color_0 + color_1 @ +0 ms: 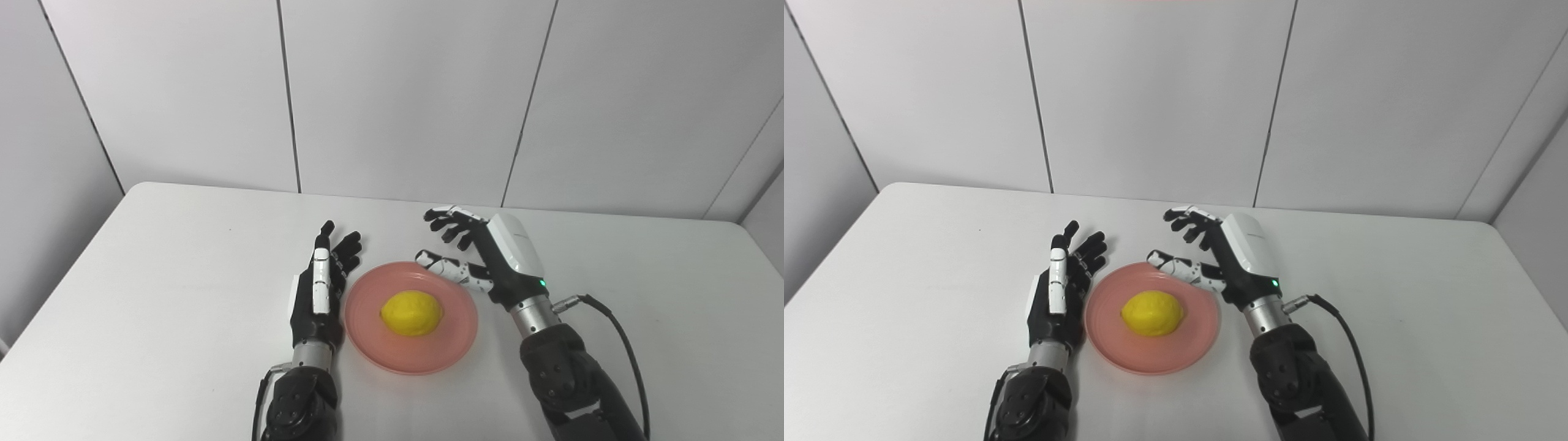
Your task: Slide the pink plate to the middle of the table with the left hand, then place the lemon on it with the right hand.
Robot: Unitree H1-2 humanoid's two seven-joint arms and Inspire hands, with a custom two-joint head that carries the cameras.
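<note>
Resting lemon [411, 313] on pink plate [454, 344], table [153, 294]

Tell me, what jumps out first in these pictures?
A bright yellow lemon sits in the middle of a pink plate on a white table. Two black-and-white robot hands flank the plate: the left hand open beside its left rim, the right hand open at its far right edge, holding nothing.

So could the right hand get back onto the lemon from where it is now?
Probably yes. The right hand is open, just beyond the plate's right far rim, thumb over the edge. The lemon lies uncovered at the plate's middle, and the left hand stays on the plate's other side.
</note>
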